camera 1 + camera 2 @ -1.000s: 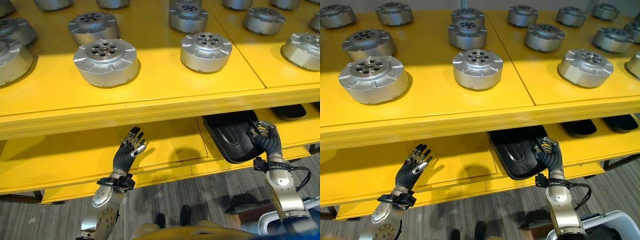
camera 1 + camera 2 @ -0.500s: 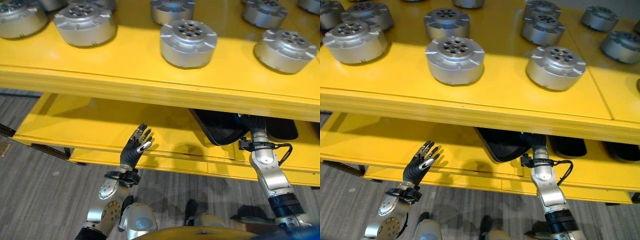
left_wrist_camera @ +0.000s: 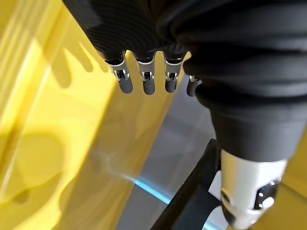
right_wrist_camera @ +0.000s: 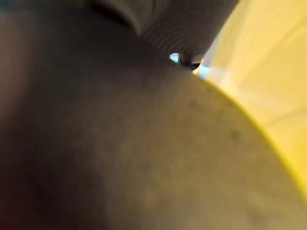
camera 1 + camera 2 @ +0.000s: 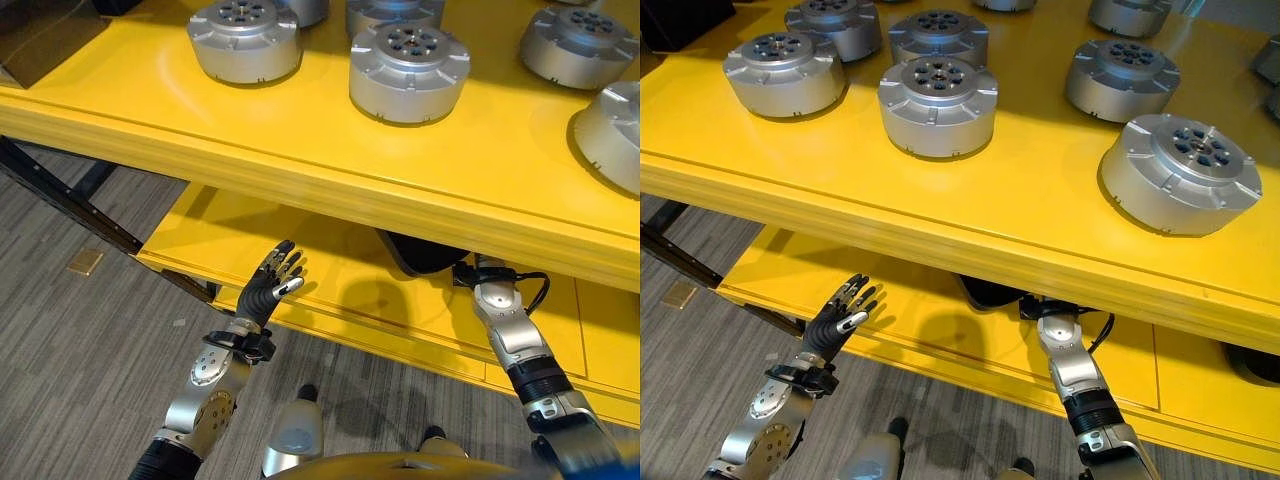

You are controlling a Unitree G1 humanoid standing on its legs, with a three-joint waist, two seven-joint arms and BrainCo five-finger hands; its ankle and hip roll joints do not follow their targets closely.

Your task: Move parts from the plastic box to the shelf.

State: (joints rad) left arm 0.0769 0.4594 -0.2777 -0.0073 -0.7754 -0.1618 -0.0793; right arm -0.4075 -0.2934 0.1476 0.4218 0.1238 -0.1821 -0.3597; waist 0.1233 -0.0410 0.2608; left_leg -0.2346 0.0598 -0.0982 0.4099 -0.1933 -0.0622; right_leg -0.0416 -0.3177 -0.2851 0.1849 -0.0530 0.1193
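Note:
Several round silver parts stand on the yellow upper shelf (image 5: pixel 330 160), among them one near the front (image 5: pixel 409 70) and one further left (image 5: pixel 245 38). My left hand (image 5: pixel 272 284) is open, fingers (image 3: pixel 144 81) straight, held upright before the lower yellow shelf (image 5: pixel 340 300) and holding nothing. My right arm (image 5: pixel 500 322) reaches in under the upper shelf, next to a black tray (image 5: pixel 420 256) on the lower shelf. The upper shelf hides the hand past the wrist and most of the tray.
More silver parts stand to the right (image 5: pixel 1183 170) and at the back (image 5: pixel 1122 78). A dark box corner (image 5: pixel 40 30) sits at the top left. A black frame bar (image 5: pixel 60 196) slants under the shelf's left end, over grey carpet (image 5: pixel 90 350).
The camera has swung left and down along the shelf. My right hand has gone further in under the upper shelf by the black tray. The left hand stays open and raised.

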